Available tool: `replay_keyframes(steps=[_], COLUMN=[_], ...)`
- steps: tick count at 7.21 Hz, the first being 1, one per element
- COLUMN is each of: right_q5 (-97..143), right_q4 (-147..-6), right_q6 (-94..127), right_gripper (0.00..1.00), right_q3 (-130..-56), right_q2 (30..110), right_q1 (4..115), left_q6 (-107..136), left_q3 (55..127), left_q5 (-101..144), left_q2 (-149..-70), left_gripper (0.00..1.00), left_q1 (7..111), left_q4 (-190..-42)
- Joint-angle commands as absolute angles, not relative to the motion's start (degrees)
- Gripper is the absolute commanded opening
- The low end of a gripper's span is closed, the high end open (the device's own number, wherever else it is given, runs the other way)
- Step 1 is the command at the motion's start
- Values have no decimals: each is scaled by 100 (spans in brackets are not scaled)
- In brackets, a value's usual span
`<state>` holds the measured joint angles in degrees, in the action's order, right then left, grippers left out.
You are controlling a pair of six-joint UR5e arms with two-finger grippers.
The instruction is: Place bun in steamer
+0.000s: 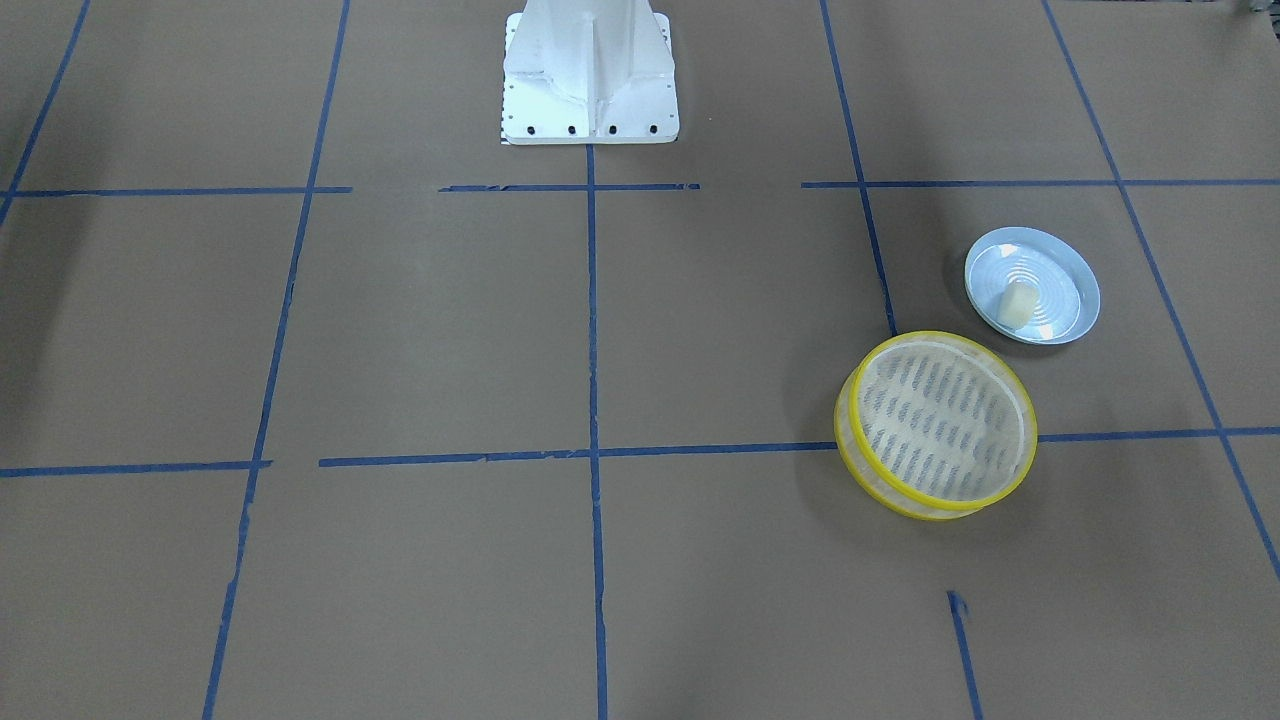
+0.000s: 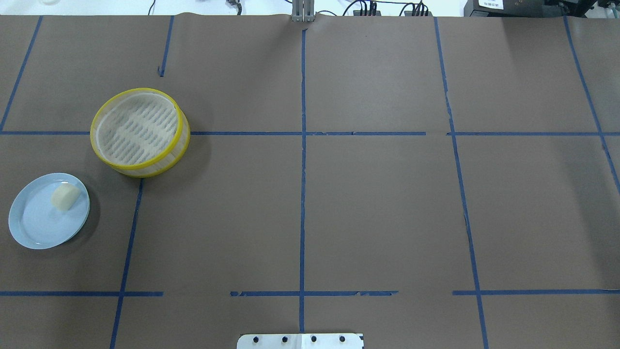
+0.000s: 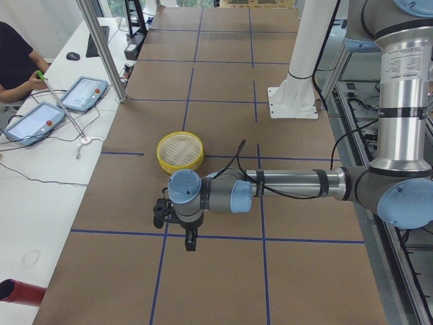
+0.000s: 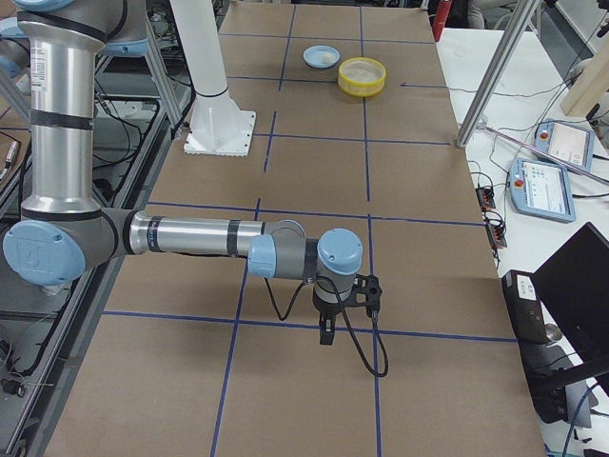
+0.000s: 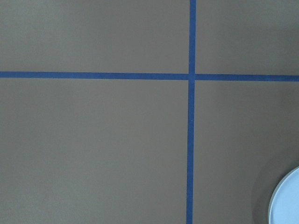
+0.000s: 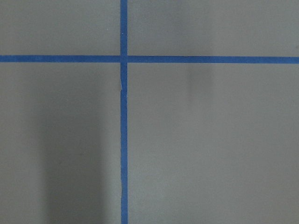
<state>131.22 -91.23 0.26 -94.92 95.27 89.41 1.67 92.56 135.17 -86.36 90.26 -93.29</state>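
On the left half of the paper-covered table, the empty yellow-rimmed steamer is set, and the light blue plate is placed near it, closer to the robot. The bun is laid on the plate's steamer side, its long axis slanted. The left gripper is judged nearer; only the plate rim is caught at its wrist view's lower right corner. For it and the right gripper, open or closed fingers cannot be told.

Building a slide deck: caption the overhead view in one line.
Bun lying on a blue plate, with the empty yellow-rimmed steamer standing close beside it.
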Motion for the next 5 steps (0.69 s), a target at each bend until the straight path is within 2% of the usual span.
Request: replay_keyframes(steps=[1,3,5], right_q5=[13122,13122,13122], right_q4=[-9123,-9123,-9123], right_q6=[26,26,26], right_gripper=[100,100,100], right_q3=[-9492,-9492,-9492], right_q2=[9527,9527,9527], right_q1=[8947,8947,8939], left_q6=[167,167,237], left_q3=[9255,9369,9945], left_q5=[13518,13526,13535], left_q2=[-8666,-8736,-8815], left_gripper=[100,100,100], left_q1=[9018,9018,9009], left_q4=[-9360,-9386,-9334])
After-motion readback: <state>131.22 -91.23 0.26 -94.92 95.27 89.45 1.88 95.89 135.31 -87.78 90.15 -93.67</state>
